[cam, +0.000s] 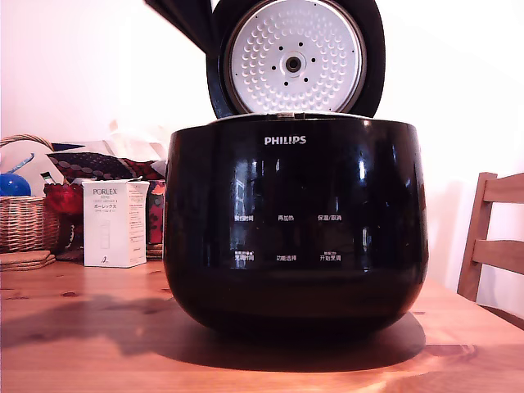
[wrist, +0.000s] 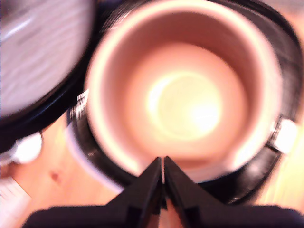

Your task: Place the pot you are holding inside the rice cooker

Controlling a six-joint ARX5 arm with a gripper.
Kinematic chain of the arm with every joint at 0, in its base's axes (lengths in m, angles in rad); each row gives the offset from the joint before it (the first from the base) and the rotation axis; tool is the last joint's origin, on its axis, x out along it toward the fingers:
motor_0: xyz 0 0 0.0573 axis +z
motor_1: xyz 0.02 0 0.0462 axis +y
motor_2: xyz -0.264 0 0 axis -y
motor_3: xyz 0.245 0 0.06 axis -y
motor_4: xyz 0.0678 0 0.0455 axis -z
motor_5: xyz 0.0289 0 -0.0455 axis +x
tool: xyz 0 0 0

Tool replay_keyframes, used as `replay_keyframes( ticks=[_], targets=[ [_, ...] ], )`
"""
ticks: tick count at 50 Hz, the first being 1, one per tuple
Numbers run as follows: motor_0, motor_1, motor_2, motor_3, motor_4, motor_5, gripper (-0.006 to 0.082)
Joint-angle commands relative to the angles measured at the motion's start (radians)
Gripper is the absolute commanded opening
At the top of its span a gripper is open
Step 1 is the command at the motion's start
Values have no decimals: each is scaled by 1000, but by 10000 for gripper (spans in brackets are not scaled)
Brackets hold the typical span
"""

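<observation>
The glossy black PHILIPS rice cooker [cam: 295, 229] fills the middle of the exterior view. Its lid [cam: 295, 57] stands open, dimpled inner plate facing out. The wrist view is blurred and looks straight down. There the round pot [wrist: 118, 85] sits ringed by the cooker's black body [wrist: 97, 154], its inside washed pale pink. The lid [wrist: 42, 57] lies beside it. My gripper [wrist: 163, 160] is shut, its tips over the pot's near rim. Whether they touch the rim is not clear. The pot does not show in the exterior view, and the gripper shows only in part.
The cooker stands on a wooden table [cam: 82, 336]. A wicker basket [cam: 24, 221] and a white PORLEX box [cam: 113, 223] stand behind it at the exterior view's left. A wooden chair [cam: 495, 237] is at its right. Part of my dark gripper [cam: 176, 16] crosses the top beside the lid.
</observation>
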Motion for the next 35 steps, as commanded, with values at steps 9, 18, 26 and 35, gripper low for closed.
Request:
replay_keyframes(
  ticks=[9, 18, 26, 35],
  targets=[
    [127, -29, 3, 63, 110, -53, -22],
    [217, -45, 3, 101, 114, -63, -22],
    [291, -68, 3, 117, 119, -73, -22],
    [365, -90, 3, 141, 130, -76, -22]
  ],
)
